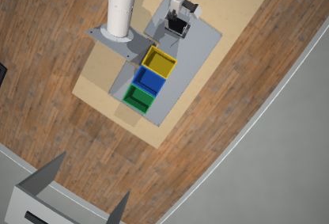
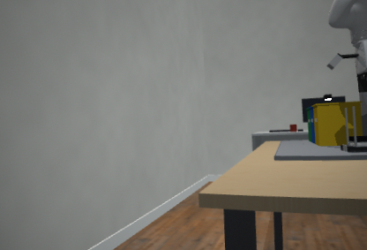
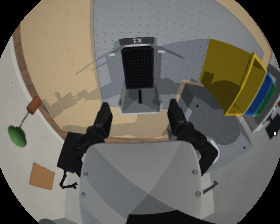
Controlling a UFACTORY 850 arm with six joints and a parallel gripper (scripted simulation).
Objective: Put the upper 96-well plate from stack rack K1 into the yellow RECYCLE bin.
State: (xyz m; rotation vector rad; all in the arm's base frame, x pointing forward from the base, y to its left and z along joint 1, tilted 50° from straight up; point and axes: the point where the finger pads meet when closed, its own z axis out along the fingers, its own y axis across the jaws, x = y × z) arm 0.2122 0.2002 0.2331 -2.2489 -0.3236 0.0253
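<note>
From the side, the blue bin [image 2: 311,125] and green bin [image 2: 307,117] are almost wholly hidden behind the yellow bin [image 2: 328,122]; the rack K1 [image 2: 353,126] is cut by the right edge. From above, the gripper [image 1: 174,20] covers at most a corner of the plates; bin signs unreadable.
</note>
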